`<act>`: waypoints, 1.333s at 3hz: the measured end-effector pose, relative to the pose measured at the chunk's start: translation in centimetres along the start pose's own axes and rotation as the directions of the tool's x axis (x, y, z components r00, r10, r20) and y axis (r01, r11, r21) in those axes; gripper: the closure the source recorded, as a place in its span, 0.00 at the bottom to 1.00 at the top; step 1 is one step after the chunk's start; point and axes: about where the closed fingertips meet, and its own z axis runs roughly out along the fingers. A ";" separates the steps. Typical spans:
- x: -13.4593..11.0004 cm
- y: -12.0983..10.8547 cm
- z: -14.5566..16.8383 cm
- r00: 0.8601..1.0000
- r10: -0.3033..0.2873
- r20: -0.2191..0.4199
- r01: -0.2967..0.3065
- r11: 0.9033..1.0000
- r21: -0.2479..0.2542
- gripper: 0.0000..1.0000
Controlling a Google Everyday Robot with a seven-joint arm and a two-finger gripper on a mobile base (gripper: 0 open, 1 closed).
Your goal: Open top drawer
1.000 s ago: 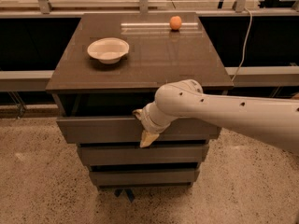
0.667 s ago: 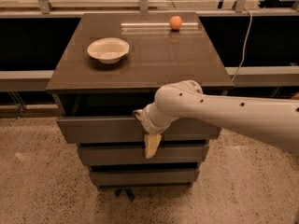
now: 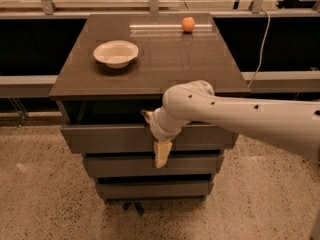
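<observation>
Cabinet (image 3: pixel 165 59): hand (image 3: pixel 155 136) half-hidden at top drawer (image 3: pixel 107 138)

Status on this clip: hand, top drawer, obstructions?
Hand at the top drawer front, near its middle. Drawer pulled out slightly, gap showing. Bowl and orange ball on the cabinet top, not in the way.

white dotted arm (image 3: pixel 235 115) (cream pincer (image 3: pixel 161 151) at drawer (image 3: pixel 105 139))

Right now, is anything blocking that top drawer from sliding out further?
Nothing visible does. The gripper sits against the front of the top drawer, which is partly open, and the floor ahead of it is bare. The bowl and the orange ball rest on the cabinet top, out of the drawer's path.
</observation>
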 end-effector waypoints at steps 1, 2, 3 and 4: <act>-0.5 -0.1 -1.2 1.000 0.025 -0.012 -0.026 0.999 -0.040 0.00; -0.9 1.3 -1.7 0.997 0.075 0.011 -0.074 0.992 -0.100 0.19; -1.3 2.9 -1.5 0.992 0.123 0.033 -0.117 0.982 -0.145 0.40; -1.9 3.7 -2.2 0.989 0.145 0.035 -0.136 0.973 -0.188 0.55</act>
